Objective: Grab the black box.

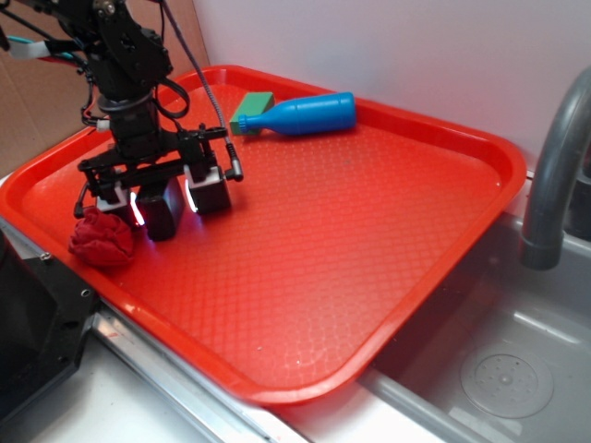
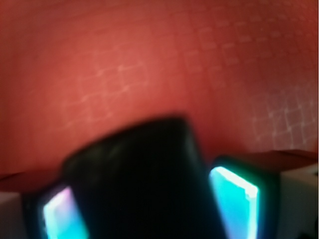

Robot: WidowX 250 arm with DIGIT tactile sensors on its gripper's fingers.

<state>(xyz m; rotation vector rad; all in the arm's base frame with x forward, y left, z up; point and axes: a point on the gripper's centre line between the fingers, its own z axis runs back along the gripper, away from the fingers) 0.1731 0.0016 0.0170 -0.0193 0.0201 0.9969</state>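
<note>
The black box (image 1: 162, 218) stands on the red tray (image 1: 369, 231) near its left edge. My gripper (image 1: 164, 205) is lowered over the box, with one lit finger on each side of it. In the wrist view the black box (image 2: 139, 169) fills the space between the glowing pads (image 2: 234, 204). The left pad lies against the box or very close to it, and a narrow gap shows at the right pad. The jaws stand open around the box. It rests on the tray floor.
A red rag ball (image 1: 102, 238) lies just left of the gripper, close to the left finger. A green block (image 1: 251, 111) and a blue bottle (image 1: 309, 114) lie at the tray's far rim. A grey faucet (image 1: 554, 166) and a sink (image 1: 499, 369) are to the right.
</note>
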